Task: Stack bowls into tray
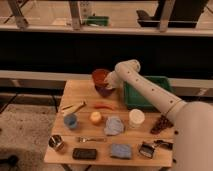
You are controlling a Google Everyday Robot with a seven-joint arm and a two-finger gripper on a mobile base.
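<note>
The orange-red bowl (pixel 100 77) hangs tilted above the dark maroon-purple bowl (pixel 104 91), which sits at the table's back middle. My gripper (pixel 110 82) is at the orange-red bowl's right rim, at the end of the white arm that reaches in from the right. The green tray (pixel 145 93) lies to the right of the bowls, partly covered by the arm.
On the wooden table (pixel 80 95): a small blue cup (pixel 70 120), a white cylindrical container (pixel 136 118), a red pepper (pixel 103 105), a yellow ball (pixel 95 117), a blue cloth (pixel 114 125), a black block (pixel 84 153), a fork (pixel 90 139), a metal cup (pixel 56 143).
</note>
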